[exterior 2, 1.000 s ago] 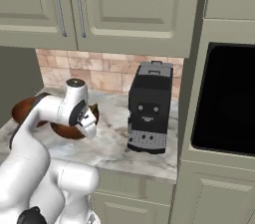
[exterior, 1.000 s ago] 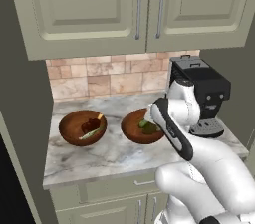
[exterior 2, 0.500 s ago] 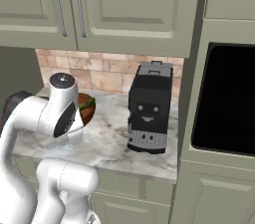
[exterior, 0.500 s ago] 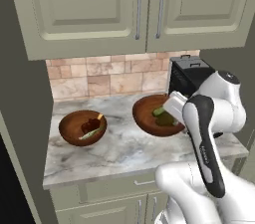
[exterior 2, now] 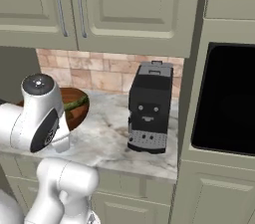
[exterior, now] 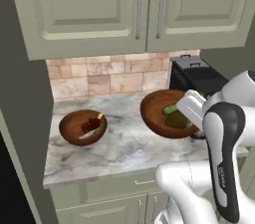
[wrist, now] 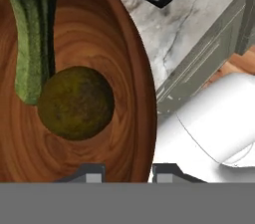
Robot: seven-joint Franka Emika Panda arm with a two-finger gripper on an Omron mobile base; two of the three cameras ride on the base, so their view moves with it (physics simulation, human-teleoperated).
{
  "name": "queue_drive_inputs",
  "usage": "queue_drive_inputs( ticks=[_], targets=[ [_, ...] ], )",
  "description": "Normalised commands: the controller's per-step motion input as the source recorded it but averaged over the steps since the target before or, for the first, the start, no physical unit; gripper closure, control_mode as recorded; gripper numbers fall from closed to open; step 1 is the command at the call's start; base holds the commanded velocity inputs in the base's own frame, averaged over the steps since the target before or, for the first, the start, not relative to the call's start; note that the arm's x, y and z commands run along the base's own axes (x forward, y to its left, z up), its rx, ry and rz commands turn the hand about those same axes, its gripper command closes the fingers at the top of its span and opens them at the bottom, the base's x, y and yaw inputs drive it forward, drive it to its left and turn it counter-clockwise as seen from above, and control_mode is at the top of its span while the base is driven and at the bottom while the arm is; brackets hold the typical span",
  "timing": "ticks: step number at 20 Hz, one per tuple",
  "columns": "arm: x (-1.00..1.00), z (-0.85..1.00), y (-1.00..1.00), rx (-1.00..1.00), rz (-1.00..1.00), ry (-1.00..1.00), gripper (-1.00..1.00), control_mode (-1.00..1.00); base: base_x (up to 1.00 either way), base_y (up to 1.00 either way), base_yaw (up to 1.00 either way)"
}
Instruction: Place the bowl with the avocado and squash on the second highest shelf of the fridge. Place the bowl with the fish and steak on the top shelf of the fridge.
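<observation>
Kitchen, wall cabinets [exterior: 99,9], marble counter [exterior: 124,143], coffee machine [exterior 2: 149,108]

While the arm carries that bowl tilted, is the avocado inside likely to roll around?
Probably. The avocado is round and sits loose on the smooth wooden bowl, so tilting may roll it. The squash beside it might partly block it.

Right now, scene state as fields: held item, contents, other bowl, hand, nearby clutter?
held: bowl with avocado and squash, lifted off the counter, tilted
hand: hand pinching the bowl's rim
other bowl: bowl with fish and steak, resting on the counter
clutter: black coffee machine beside the held bowl
</observation>
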Motion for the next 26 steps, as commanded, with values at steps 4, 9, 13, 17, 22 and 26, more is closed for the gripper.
queue_drive_inputs(
  ticks=[4,9,13,17,22,26],
  targets=[
    [0.0,0.0,0.0,0.0,0.0,0.0,1.0,1.0,-0.83,-0.42,0.13],
    [0.0,0.0,0.0,0.0,0.0,0.0,1.0,1.0,-1.0,-0.38,0.31],
    [0.0,0.0,0.0,0.0,0.0,0.0,1.0,1.0,-1.0,0.29,0.48],
    [0.0,0.0,0.0,0.0,0.0,0.0,1.0,1.0,-1.0,0.61,0.44],
    [0.0,0.0,0.0,0.0,0.0,0.0,1.0,1.0,-0.77,1.0,0.34],
    [0.0,0.0,0.0,0.0,0.0,0.0,1.0,1.0,-0.12,1.0,0.34]
  ],
)
